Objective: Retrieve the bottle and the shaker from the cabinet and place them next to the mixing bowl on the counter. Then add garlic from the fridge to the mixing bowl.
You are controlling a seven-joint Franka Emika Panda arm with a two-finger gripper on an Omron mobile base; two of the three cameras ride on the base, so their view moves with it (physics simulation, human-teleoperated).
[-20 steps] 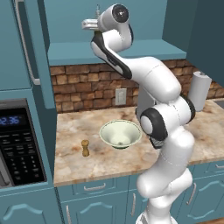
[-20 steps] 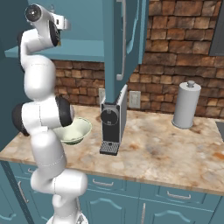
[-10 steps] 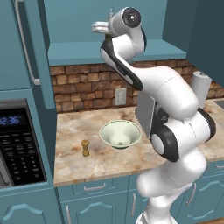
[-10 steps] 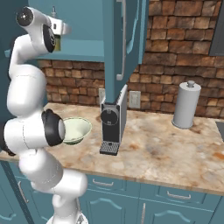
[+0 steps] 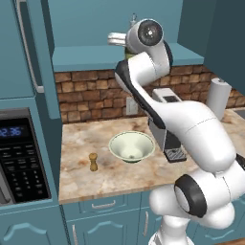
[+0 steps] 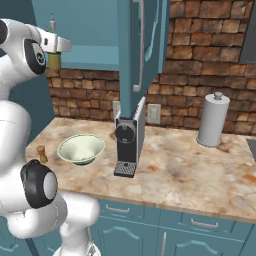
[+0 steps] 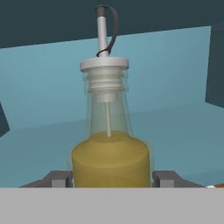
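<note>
My gripper [image 7: 112,179] is shut on the bottle [image 7: 109,159], an olive-yellow glass bottle with a pale pourer top, its light grey fingertips [image 7: 57,178] against both sides. In the right base view the bottle [image 6: 53,60] hangs upright under the gripper [image 6: 54,50], at the front of the open cabinet's teal shelf [image 6: 95,55]. The brown wooden shaker [image 5: 93,161] stands on the marbled counter [image 5: 105,182], a little left of the pale mixing bowl [image 5: 131,146]. From the right the shaker [image 6: 42,153] and bowl [image 6: 81,148] sit close together. The fridge and the garlic are out of view.
A dark coffee machine [image 6: 128,140] stands right of the bowl, under the open cabinet door [image 6: 142,50]. A paper towel roll [image 6: 212,120] is at the back right. A microwave [image 5: 21,162] sits left of the counter. My arm arches over the bowl.
The hand has drawn back toward the cameras and lower with the bottle in it, and the arm's elbow has swung right and toward the cameras. Bowl and shaker have not moved.
</note>
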